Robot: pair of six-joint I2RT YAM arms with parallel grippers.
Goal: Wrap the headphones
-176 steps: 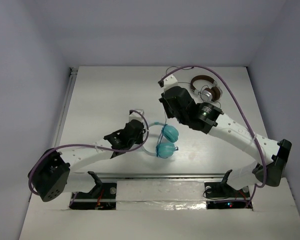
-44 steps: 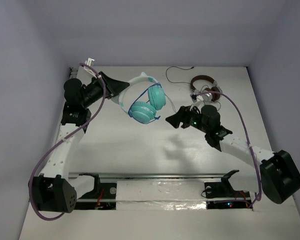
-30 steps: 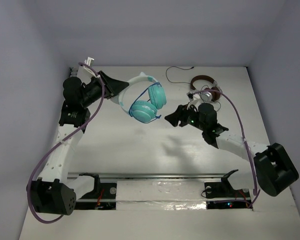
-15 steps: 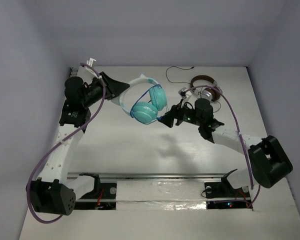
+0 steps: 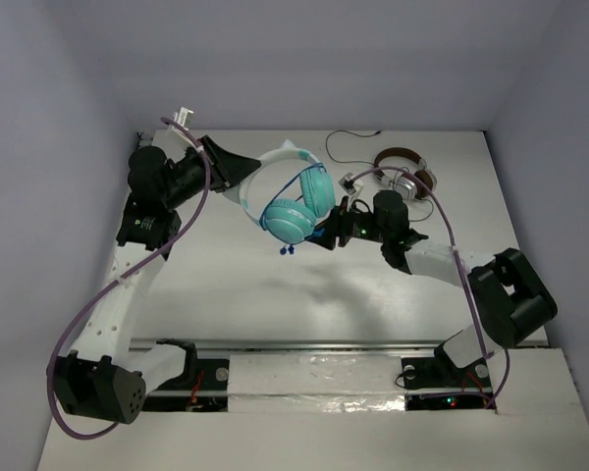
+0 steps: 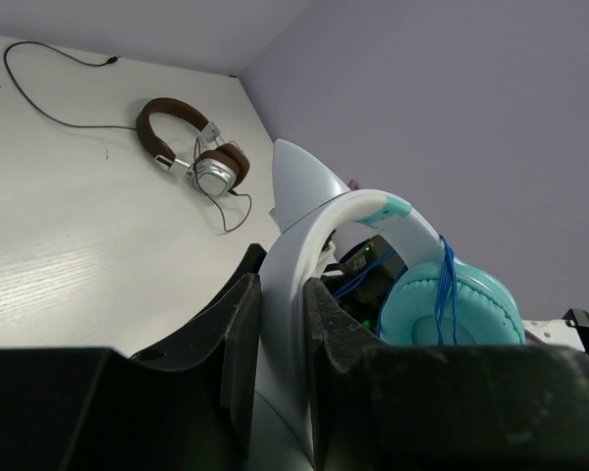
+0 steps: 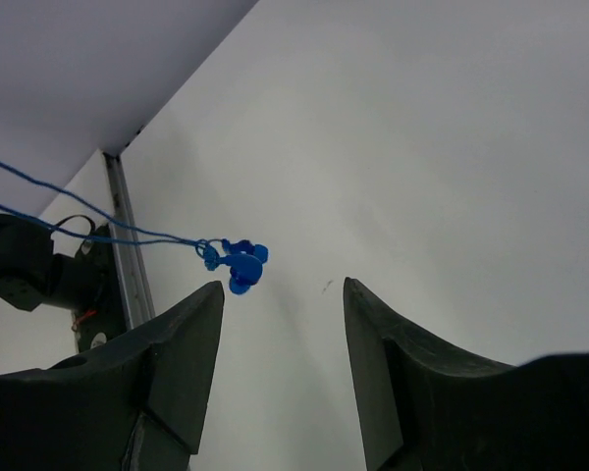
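The teal headphones hang in the air above the table, with my left gripper shut on their white headband. Thin blue cable runs in loops over the teal ear cup. The cable's blue plug dangles free below the cups. My right gripper sits just right of the cups and is open. In the right wrist view the plug hangs just past the left fingertip, outside the gap of the right gripper, which holds nothing.
Brown-and-silver headphones lie at the back right of the table, their dark cable trailing toward the back wall. They also show in the left wrist view as brown headphones. A metal rail lines the table's left edge.
My right arm has reached left, right up to the ear cups. The blue plug now hangs free beneath them. The left gripper keeps its hold on the headband, now much higher.
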